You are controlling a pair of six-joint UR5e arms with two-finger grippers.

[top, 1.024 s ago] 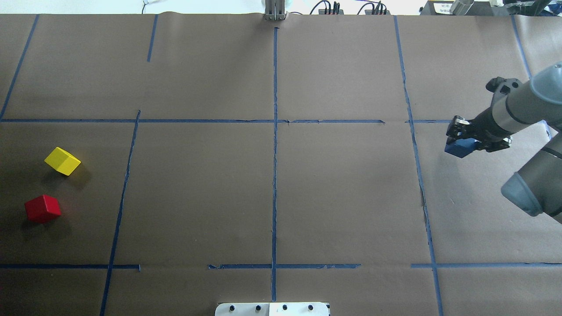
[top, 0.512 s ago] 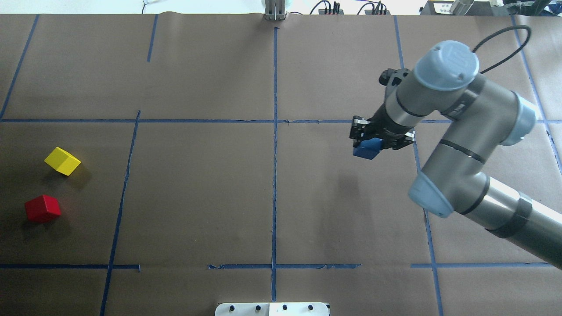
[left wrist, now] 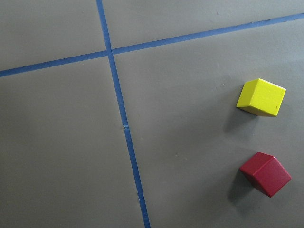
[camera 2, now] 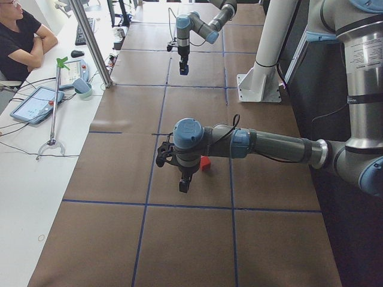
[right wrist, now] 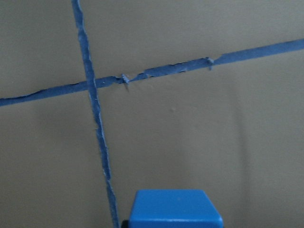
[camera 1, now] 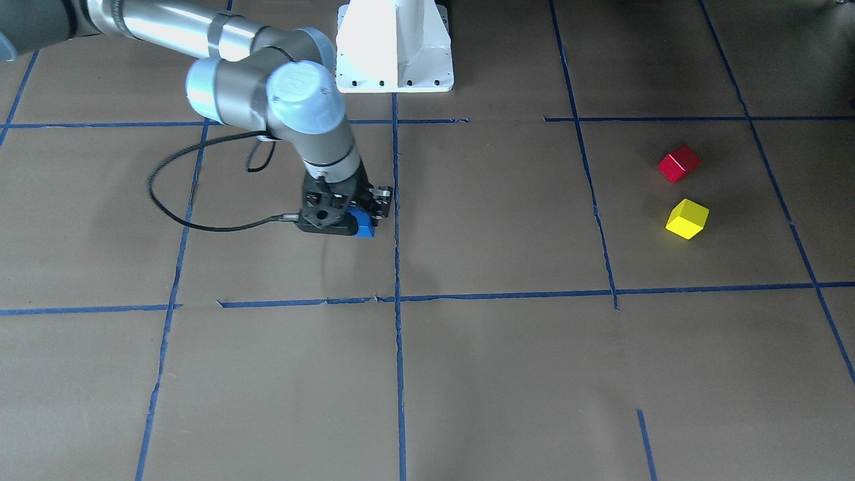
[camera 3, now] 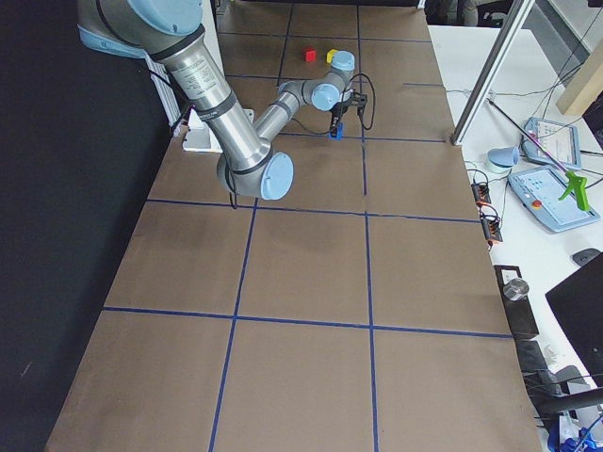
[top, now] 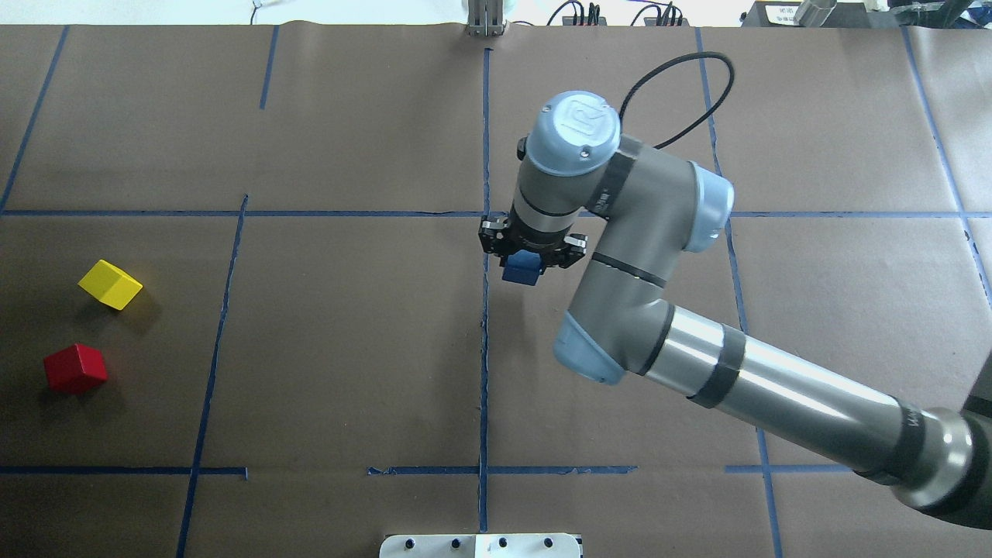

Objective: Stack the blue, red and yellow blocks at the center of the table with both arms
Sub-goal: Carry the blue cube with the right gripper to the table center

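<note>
Blue block (top: 520, 271) was clenched in the right pincer (top: 529, 260) near desk (top: 349, 349) center; red block (top: 75, 369) and yellow block (top: 110, 284) lay well apart toward 9 o'clock; left pincer's (camera 2: 184, 185) state: empty; whether open or closed, cannot tell.

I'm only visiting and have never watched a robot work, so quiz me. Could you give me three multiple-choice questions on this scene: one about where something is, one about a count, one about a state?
1. Where is the blue block?
A) lying loose in a corner
B) in the right gripper, by the central tape line
C) on top of another block

2. How many blocks lie loose on the table?
A) one
B) two
C) three

3. How do the red block and yellow block sit relative to each other?
A) stacked
B) touching
C) apart

Answers:
1 B: the gripper is closed on the block just beside that line.
2 B: only the red and yellow ones lie loose.
3 C: bare paper shows between them.
</note>
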